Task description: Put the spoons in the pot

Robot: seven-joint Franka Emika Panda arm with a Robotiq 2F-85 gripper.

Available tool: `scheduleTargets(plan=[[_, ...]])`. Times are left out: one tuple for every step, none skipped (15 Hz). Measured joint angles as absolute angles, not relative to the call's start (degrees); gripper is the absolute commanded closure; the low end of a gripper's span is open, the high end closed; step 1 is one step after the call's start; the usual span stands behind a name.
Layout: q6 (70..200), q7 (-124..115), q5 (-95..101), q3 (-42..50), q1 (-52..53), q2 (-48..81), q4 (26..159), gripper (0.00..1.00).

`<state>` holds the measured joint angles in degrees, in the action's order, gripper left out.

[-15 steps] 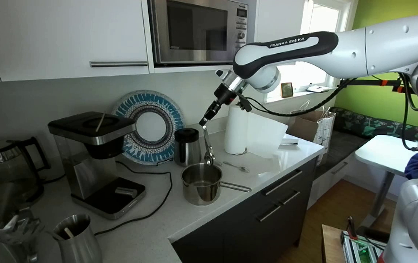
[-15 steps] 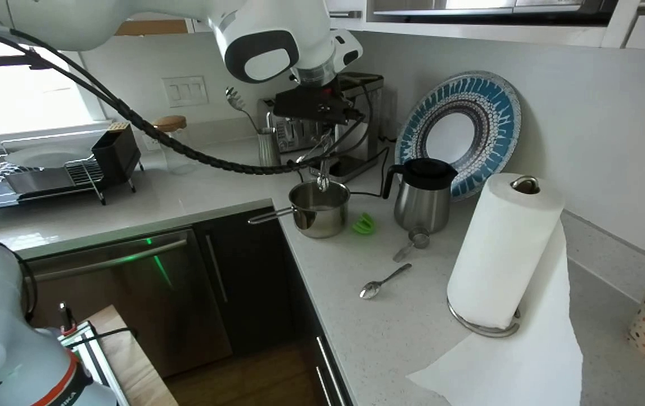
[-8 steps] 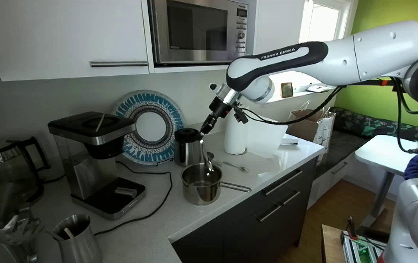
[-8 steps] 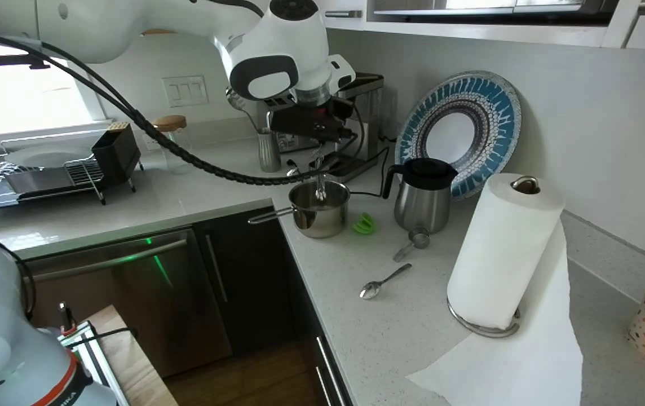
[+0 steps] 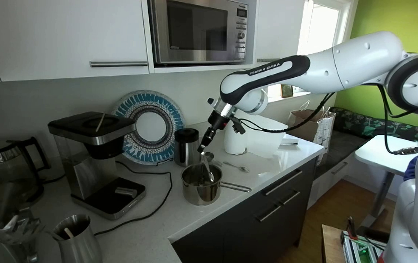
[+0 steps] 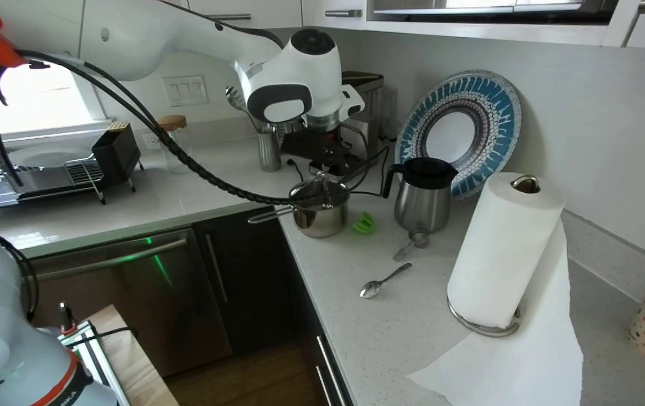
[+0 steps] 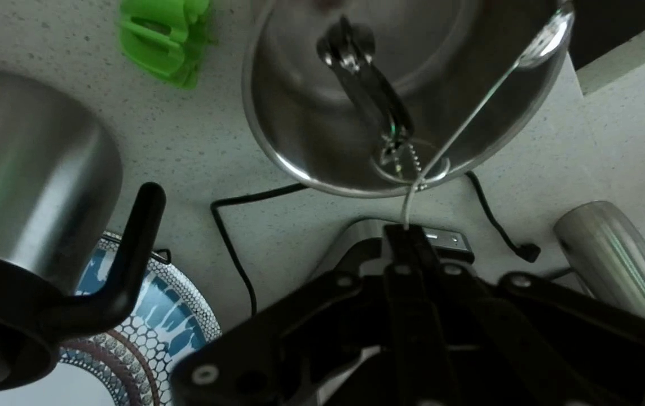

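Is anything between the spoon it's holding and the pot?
Nothing visible: the end effector holds the spoon, its far end over or inside the open pot. What look like more spoons show there too, leaving room.

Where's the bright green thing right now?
In an exterior view, the bright green thing lies on the counter, with the shiny pot just to its left and the black-topped steel jug to its right.
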<state>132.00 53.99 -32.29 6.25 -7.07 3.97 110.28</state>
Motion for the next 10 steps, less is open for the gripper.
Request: scheduleTargets(plan=[[132.36, 53.99, -32.38, 6.23, -7.07, 4.58, 110.28, 0.72], [132.62, 53.99, -32.44, 6.18, -7.08, 5.12, 110.27, 0.67], [132.83, 53.99, -32.5, 6.09, -7.09, 5.55, 110.22, 0.58], [133.04, 53.99, -32.5, 6.01, -7.09, 5.86, 110.19, 0.52], [133.23, 53.99, -32.5, 5.96, -7.1, 6.04, 110.18, 0.43], [133.4, 53.99, -32.5, 5.93, -7.12, 6.15, 110.16, 0.36], [133.53, 53.99, -32.49, 5.93, -7.17, 6.18, 110.12, 0.27], [133.6, 53.99, -32.49, 5.93, -7.23, 6.17, 109.95, 0.21], [133.6, 53.99, -32.82, 5.89, -7.25, 6.06, 109.63, 0.14], [133.28, 54.13, -34.04, 5.71, -7.26, 5.71, 109.32, 0.05]])
